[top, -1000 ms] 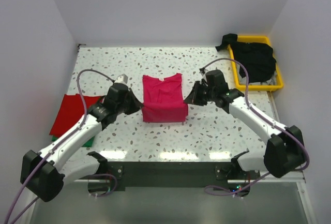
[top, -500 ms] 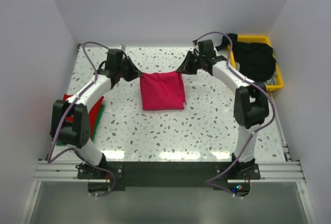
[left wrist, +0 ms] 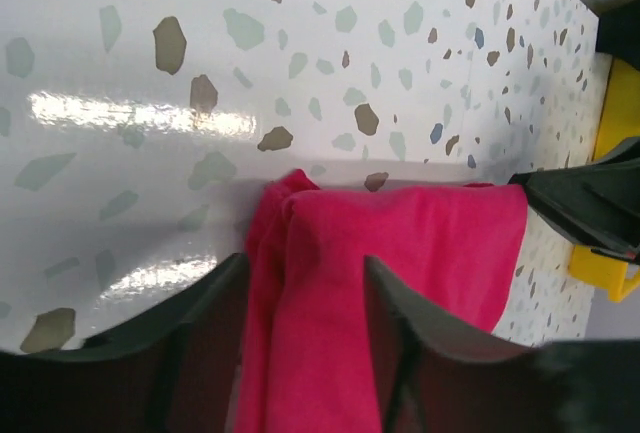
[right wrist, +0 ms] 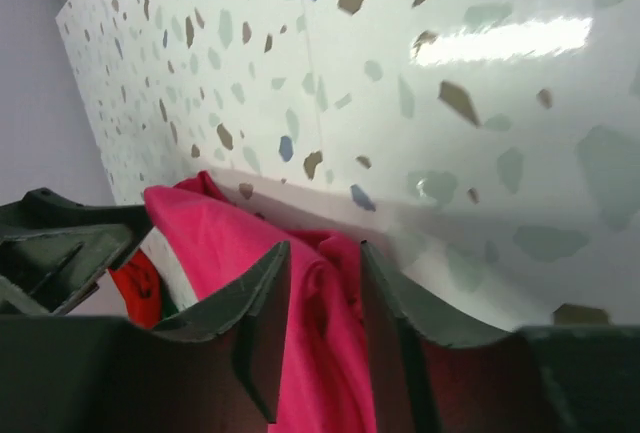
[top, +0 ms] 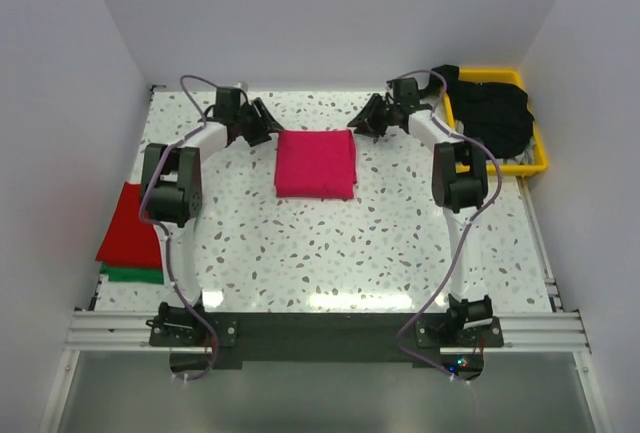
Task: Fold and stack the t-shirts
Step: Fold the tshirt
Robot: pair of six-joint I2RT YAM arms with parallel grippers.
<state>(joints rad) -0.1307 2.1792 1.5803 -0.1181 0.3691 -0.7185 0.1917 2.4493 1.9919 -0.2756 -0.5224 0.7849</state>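
Observation:
The magenta-pink t-shirt (top: 315, 163) lies folded in a neat rectangle on the far middle of the table. My left gripper (top: 263, 125) is at its far left corner, my right gripper (top: 367, 123) at its far right corner. In the left wrist view my left gripper (left wrist: 304, 261) stands open with the pink cloth (left wrist: 400, 243) lying loose between its fingers. The right gripper (right wrist: 323, 246) is likewise open over a bunched pink edge (right wrist: 215, 228). A red t-shirt (top: 130, 221) lies folded on a green one (top: 135, 274) at the left edge. Black t-shirts (top: 495, 113) are heaped at the back right.
The black heap fills a yellow tray (top: 497, 168) at the back right corner, close to the right arm. White walls close in the table on the left, far and right sides. Both arms reach out long over the table's left and right halves.
Both arms have swung out to the far edge, carrying the shirt's near hem over so it lies folded in half. Both grippers, shut on the cloth before, now stand open.

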